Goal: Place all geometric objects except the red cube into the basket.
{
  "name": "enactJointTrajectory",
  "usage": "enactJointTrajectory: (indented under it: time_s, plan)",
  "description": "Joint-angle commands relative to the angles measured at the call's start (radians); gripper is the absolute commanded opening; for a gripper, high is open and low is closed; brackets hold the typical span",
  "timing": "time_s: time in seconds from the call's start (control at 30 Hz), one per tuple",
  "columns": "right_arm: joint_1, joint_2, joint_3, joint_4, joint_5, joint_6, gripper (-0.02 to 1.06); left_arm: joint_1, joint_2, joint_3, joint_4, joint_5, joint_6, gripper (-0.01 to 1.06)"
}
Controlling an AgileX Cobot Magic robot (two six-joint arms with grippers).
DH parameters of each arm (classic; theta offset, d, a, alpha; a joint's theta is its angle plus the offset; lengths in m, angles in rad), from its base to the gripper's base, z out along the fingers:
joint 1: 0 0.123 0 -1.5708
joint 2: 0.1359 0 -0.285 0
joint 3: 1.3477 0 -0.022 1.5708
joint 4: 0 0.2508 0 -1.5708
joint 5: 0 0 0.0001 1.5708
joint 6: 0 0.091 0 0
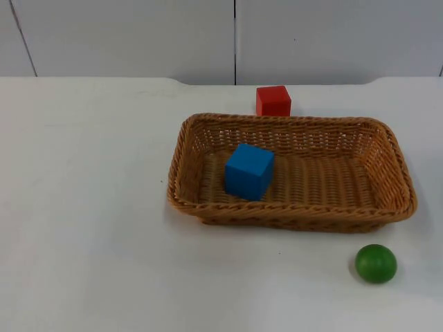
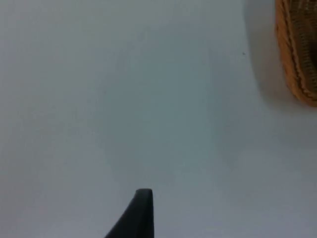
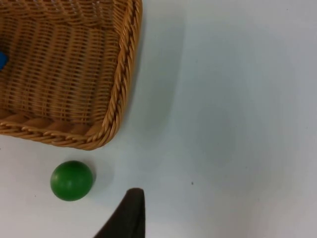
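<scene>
Green ball [image 1: 376, 263] sits nearest, on the table just outside the wicker basket [image 1: 291, 218]; it may roll off if nudged. Blue cube [image 1: 248, 171] lies inside — red cube [image 1: 273, 101] behind. Both grippers are empty; whether either is open or closed cannot be told.

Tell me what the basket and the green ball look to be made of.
Basket: woven wicker or rattan, judging by its tan braided strands and plaited rim. Green ball: probably painted wood, smooth with a soft sheen; plastic is also possible.
</scene>
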Motion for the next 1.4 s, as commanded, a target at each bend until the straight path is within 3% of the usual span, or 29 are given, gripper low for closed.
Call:
enactJointTrajectory:
  time_s: [0.0,0.4,0.53,0.67,0.77,0.87,0.9,1.03,1.07,1.1,1.2,1.27,1.3,1.37]
  plan:
    - [-0.006,0.0,-0.005,0.003,0.008,-0.008,1.05,0.004,-0.057,0.005,-0.015,0.024,-0.006,1.05]
    - [-0.002,0.0,-0.005,0.01,0.04,-0.017,1.05,0.004,-0.16,0.005,-0.015,0.028,-0.006,1.05]
    - [0.004,0.0,-0.005,0.063,0.068,-0.06,1.05,0.004,-0.16,0.005,-0.015,0.03,-0.006,1.05]
    - [0.079,0.0,0.007,0.094,0.079,-0.073,1.05,0.004,-0.16,0.005,-0.015,0.03,-0.006,1.05]
    - [0.196,0.018,0.046,0.095,0.041,-0.034,1.05,0.004,-0.16,0.005,-0.015,0.025,-0.006,1.05]
    - [0.333,0.081,0.081,0.001,0.007,0.103,1.05,0.004,-0.16,0.005,-0.015,0.02,-0.006,1.05]
    - [0.333,0.081,0.081,0.001,0.007,0.103,1.05,0.004,-0.16,0.005,-0.015,0.02,-0.006,1.05]
    - [0.515,0.211,0.084,-0.222,-0.043,0.429,1.05,0.004,-0.16,0.005,-0.015,0.02,-0.006,1.05]
    - [0.515,0.211,0.084,-0.222,-0.043,0.429,1.05,0.004,-0.16,0.005,-0.015,0.02,-0.006,1.05]
    - [0.547,0.241,0.084,-0.278,-0.069,0.515,1.05,0.004,-0.16,0.005,-0.015,0.02,-0.006,1.05]
    - [0.663,0.373,0.084,-0.54,-0.178,0.904,1.05,0.004,-0.16,0.005,-0.015,0.02,-0.006,1.05]
    - [0.671,0.387,0.084,-0.57,-0.188,0.943,1.05,0.004,-0.16,0.005,-0.015,0.02,-0.006,1.05]
    - [0.7,0.446,0.084,-0.698,-0.228,1.087,1.05,0.004,-0.16,0.005,-0.015,0.02,-0.006,1.05]
    - [0.719,0.499,0.084,-0.808,-0.257,1.227,1.05,0.004,-0.16,0.005,-0.015,0.02,-0.006,1.05]
